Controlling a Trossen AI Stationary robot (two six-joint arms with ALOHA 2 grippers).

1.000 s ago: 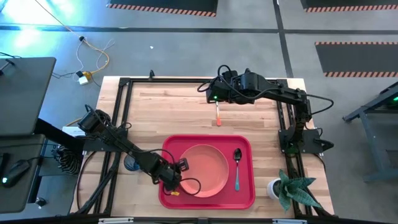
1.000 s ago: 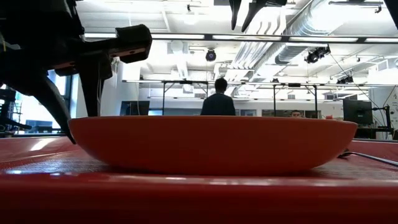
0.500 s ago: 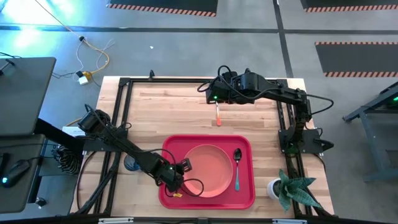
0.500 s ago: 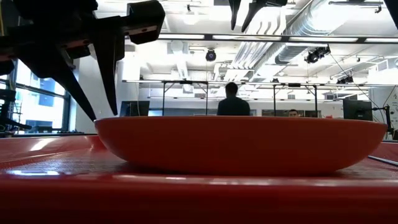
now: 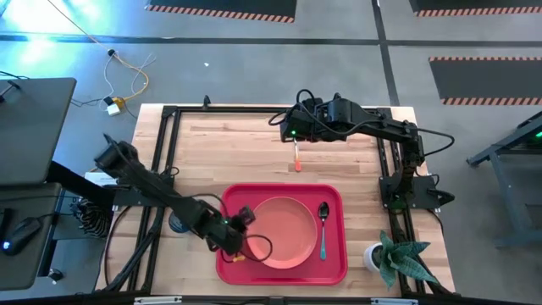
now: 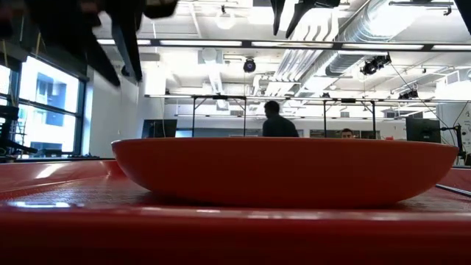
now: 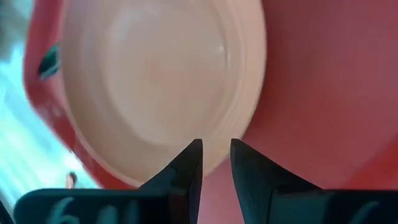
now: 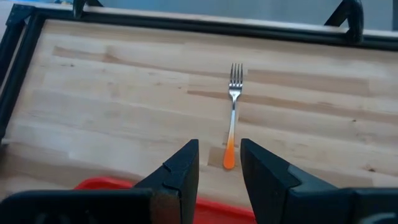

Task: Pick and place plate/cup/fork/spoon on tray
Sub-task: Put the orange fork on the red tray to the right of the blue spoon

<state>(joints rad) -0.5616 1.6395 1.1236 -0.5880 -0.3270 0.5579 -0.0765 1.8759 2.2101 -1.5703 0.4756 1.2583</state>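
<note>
The left gripper (image 5: 240,222) hangs over the tray's (image 5: 230,269) left side, fingers (image 7: 189,165) parted with nothing between them, the plate (image 5: 283,232) just ahead of their tips: set down flat on the tray, apparently released. Beyond the plate lies the spoon (image 5: 323,229), also on the tray. Farther off, the right gripper (image 5: 294,129) hovers, fingers (image 8: 179,168) apart and empty, the fork (image 8: 232,116) ahead of them on the table (image 5: 237,152), likely its next pick. The cup cannot be made out clearly.

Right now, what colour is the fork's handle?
Orange, on the fork with silver tines. The right wrist view shows it best.
</note>
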